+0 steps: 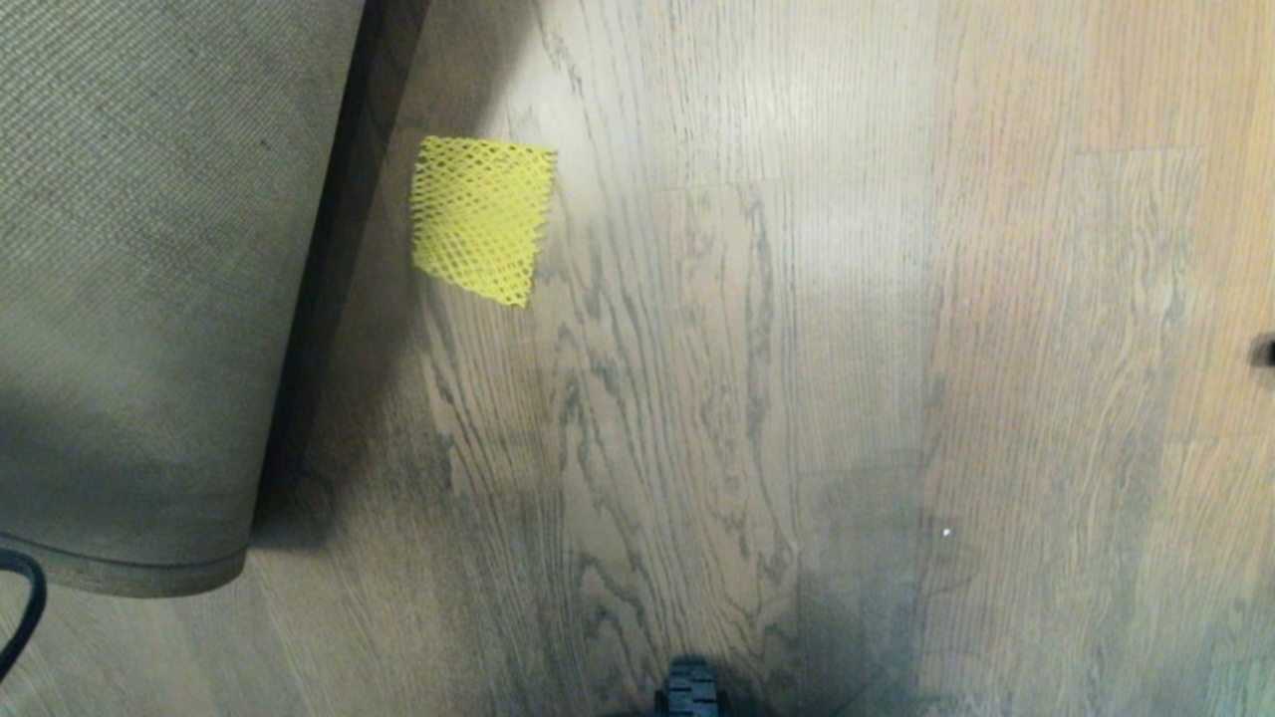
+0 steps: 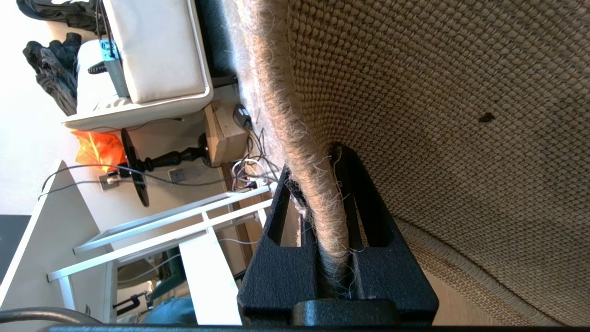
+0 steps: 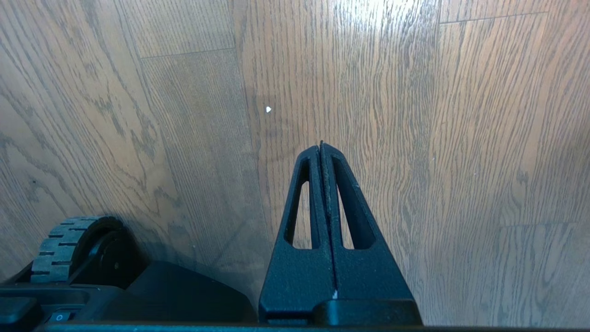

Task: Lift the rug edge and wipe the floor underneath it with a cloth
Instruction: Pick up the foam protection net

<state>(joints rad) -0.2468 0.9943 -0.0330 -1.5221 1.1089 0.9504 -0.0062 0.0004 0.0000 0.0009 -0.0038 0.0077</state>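
Note:
The rug edge [image 2: 318,203] is pinched between the black fingers of my left gripper [image 2: 313,161], which is shut on it. The rug is lifted and folded back, so its beige woven backing [image 1: 129,269] faces up at the left of the head view, with a rounded corner [image 1: 199,573] low down. The yellow mesh cloth [image 1: 481,217] lies flat on the brown wood floor [image 1: 757,378], just right of the raised rug and its shadow. My right gripper [image 3: 321,146] hangs shut and empty above bare floor [image 3: 415,115]. Neither gripper shows in the head view.
A base wheel [image 1: 690,689] sits at the bottom centre, and a wheel [image 3: 64,249] shows beside the right gripper. A black cable [image 1: 25,607] loops at the lower left. Past the rug stand a white cushioned seat [image 2: 156,55], a white frame [image 2: 184,226] and tangled wires [image 2: 244,170].

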